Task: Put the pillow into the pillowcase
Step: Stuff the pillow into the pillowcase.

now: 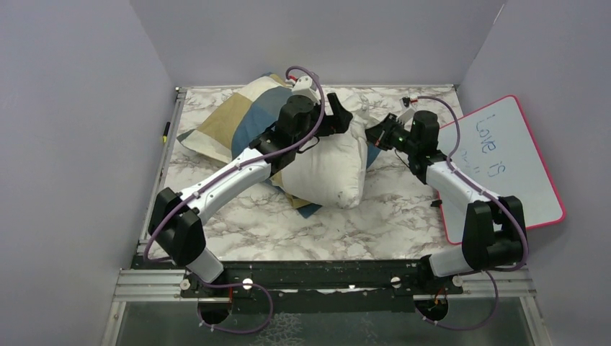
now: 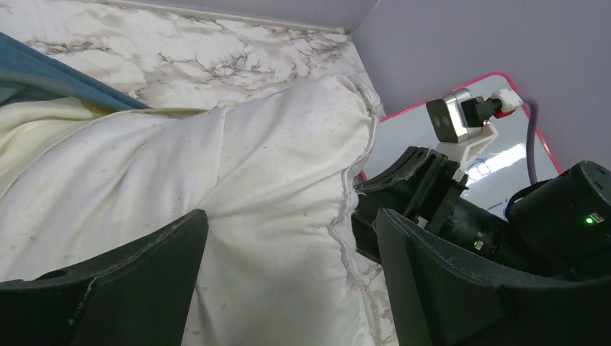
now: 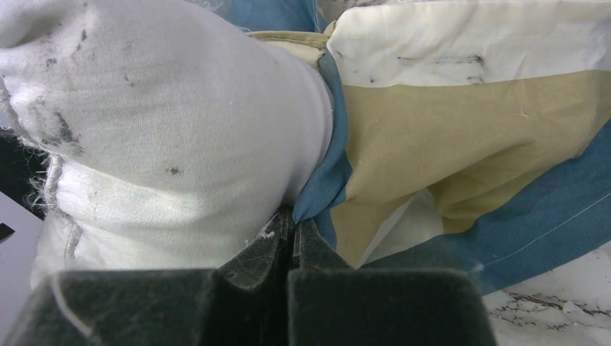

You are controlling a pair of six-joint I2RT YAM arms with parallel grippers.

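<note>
Your right pincer (image 3: 294,234) is clamped tight on the blue edge of the pillowcase (image 3: 461,122). Its fingers are pressed together with the cloth nipped between them, right where that hem curves against the pillow (image 3: 158,122). Your left pincer (image 2: 288,277) is spread wide over the pillow's top, fingers (image 2: 130,281) well apart, gripping nothing, only white fabric below them. Whether they touch it, I cannot tell. From above, the pillow lies mid-counter (image 1: 245,220), its bare white end pointing toward you, with blue cloth peeking out under its near corner and along its right side. How far it sits inside the pillowcase, I cannot tell. The rest of the pillowcase spreads toward the far left corner, partly under your left arm. A whiteboard (image 1: 504,158) sits at the counter's right edge, beside your right arm.
</note>
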